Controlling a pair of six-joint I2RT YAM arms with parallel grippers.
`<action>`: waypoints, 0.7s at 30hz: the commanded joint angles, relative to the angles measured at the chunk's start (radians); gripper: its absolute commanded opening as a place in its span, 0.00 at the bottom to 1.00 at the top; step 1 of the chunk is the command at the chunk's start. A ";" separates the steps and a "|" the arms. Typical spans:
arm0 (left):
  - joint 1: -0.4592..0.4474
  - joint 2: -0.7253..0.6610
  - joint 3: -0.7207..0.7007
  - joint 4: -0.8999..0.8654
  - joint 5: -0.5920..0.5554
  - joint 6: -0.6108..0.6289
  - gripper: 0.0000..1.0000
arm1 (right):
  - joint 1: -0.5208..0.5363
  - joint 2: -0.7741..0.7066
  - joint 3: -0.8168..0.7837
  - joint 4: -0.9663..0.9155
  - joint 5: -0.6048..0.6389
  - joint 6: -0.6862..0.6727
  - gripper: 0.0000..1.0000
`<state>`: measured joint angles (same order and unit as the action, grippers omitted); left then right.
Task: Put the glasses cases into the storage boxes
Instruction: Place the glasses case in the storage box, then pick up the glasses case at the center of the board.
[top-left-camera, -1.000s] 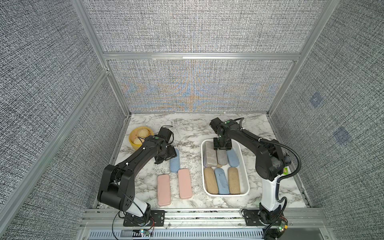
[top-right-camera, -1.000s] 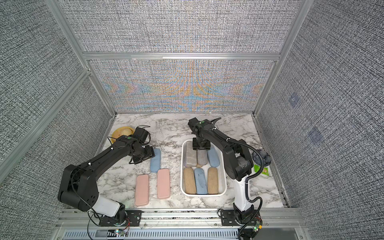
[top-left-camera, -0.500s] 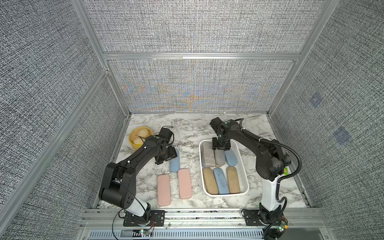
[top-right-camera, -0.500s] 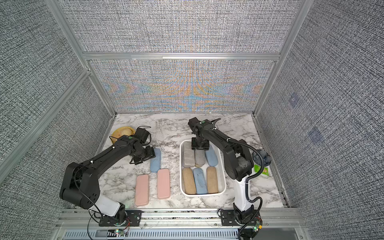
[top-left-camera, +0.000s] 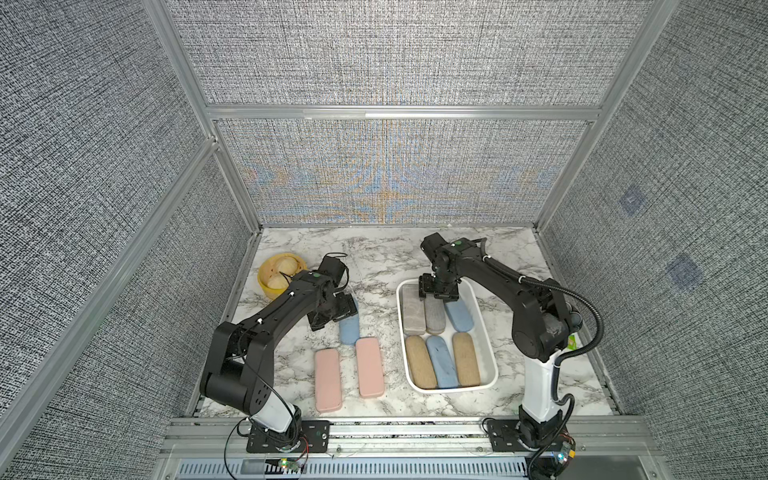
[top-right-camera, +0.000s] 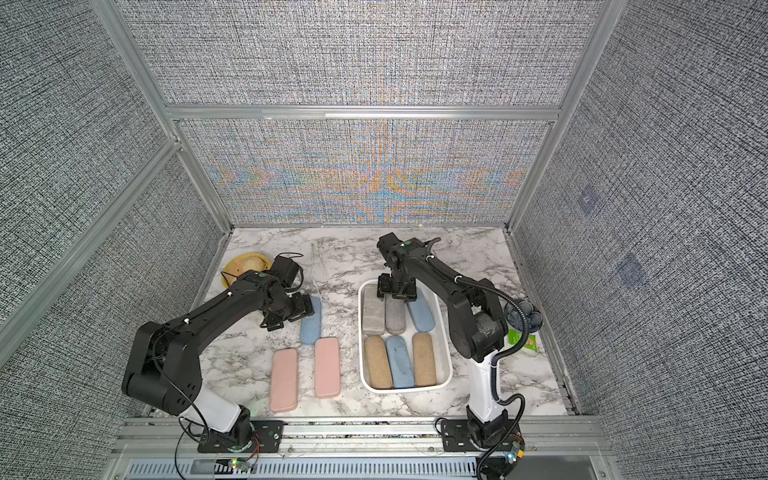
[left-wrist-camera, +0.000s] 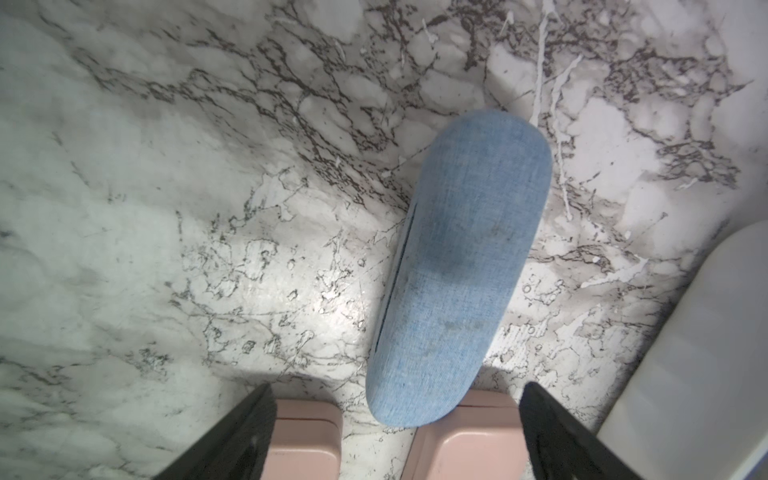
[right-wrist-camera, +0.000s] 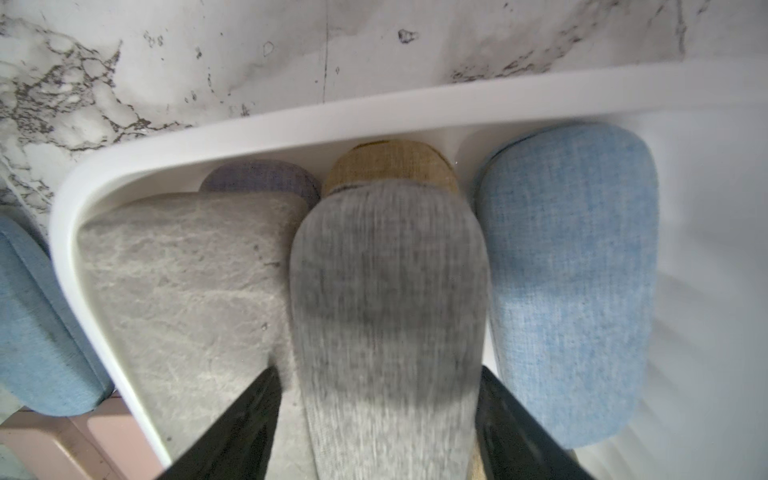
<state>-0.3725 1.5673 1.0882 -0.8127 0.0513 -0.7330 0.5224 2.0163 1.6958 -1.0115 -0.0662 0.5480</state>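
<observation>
Our left gripper (left-wrist-camera: 395, 385) gapes over the blue case (left-wrist-camera: 461, 270) on the table (left-wrist-camera: 166, 208); we cannot tell whether our right gripper (right-wrist-camera: 378, 370) grips the grey case (right-wrist-camera: 386, 291), perched on others in the tray (right-wrist-camera: 291, 124), where it may slide.

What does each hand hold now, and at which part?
Left hand: nothing; its fingers stand open beside the light blue case, not touching. Right hand: fingers flank the grey case in the white tray; whether they grip cannot be told.
</observation>
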 joint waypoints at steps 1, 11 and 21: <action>0.000 0.009 -0.002 0.003 0.000 0.007 0.93 | -0.001 -0.007 0.006 -0.006 -0.008 -0.002 0.76; -0.026 0.057 0.022 0.029 0.022 0.010 0.93 | -0.002 -0.121 0.026 -0.074 0.078 -0.019 0.85; -0.048 0.196 0.086 0.050 0.007 0.033 0.85 | 0.048 -0.380 -0.097 -0.106 0.114 0.043 0.84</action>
<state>-0.4210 1.7317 1.1561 -0.7765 0.0772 -0.7242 0.5552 1.6894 1.6302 -1.0904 0.0311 0.5549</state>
